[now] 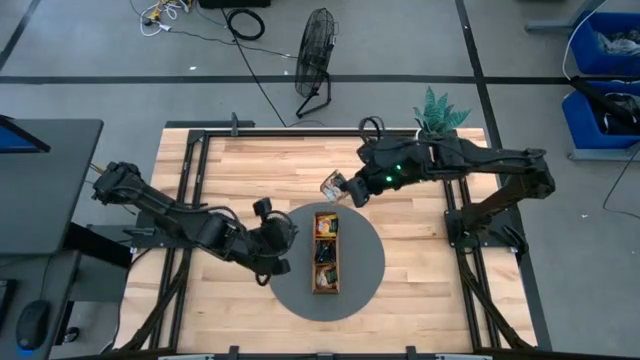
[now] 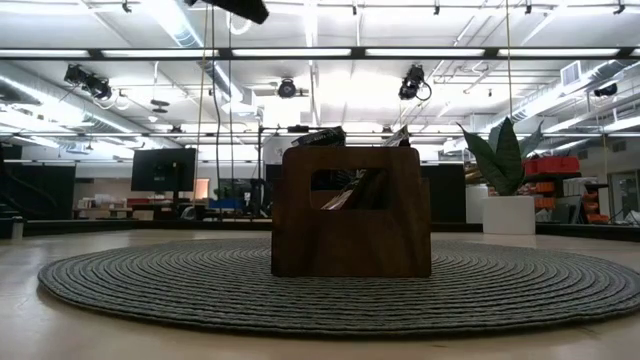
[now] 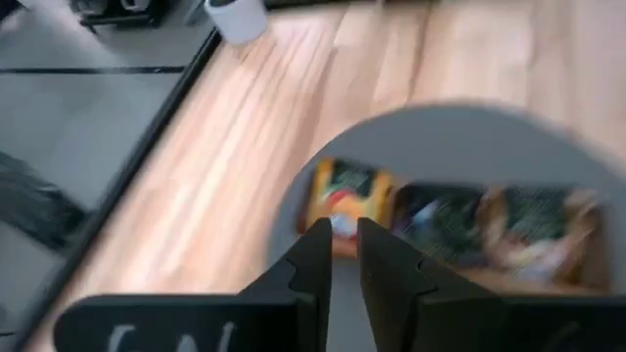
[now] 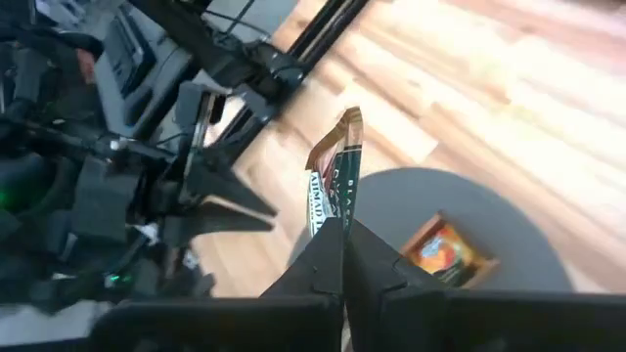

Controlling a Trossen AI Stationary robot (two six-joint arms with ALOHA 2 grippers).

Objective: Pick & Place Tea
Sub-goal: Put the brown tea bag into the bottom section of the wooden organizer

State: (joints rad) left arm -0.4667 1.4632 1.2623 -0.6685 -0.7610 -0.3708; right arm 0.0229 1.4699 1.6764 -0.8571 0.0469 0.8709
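Right gripper (image 4: 342, 235): fingers pressed together on a dark sachet (image 4: 333, 181), which stood edge-up between them; in the high view the gripper (image 1: 340, 187) hung above bare wood just beyond the mat's far edge.
Held sachet: in the high view it showed as a pale square (image 1: 331, 185) at the gripper's tip, clear of the tray.
Left gripper (image 3: 342, 244): fingers slightly apart with a narrow gap, nothing between them; in the high view it (image 1: 288, 237) sat over the mat's left part, just beside the tray.
Tray (image 1: 326, 252): long, wooden, divided, lying along the middle of the round grey mat (image 1: 365, 262).
Other sachets: orange (image 3: 344, 196) and dark ones (image 3: 450, 220) lay in the tray's compartments.
Table (image 1: 420, 250): light wood planks.
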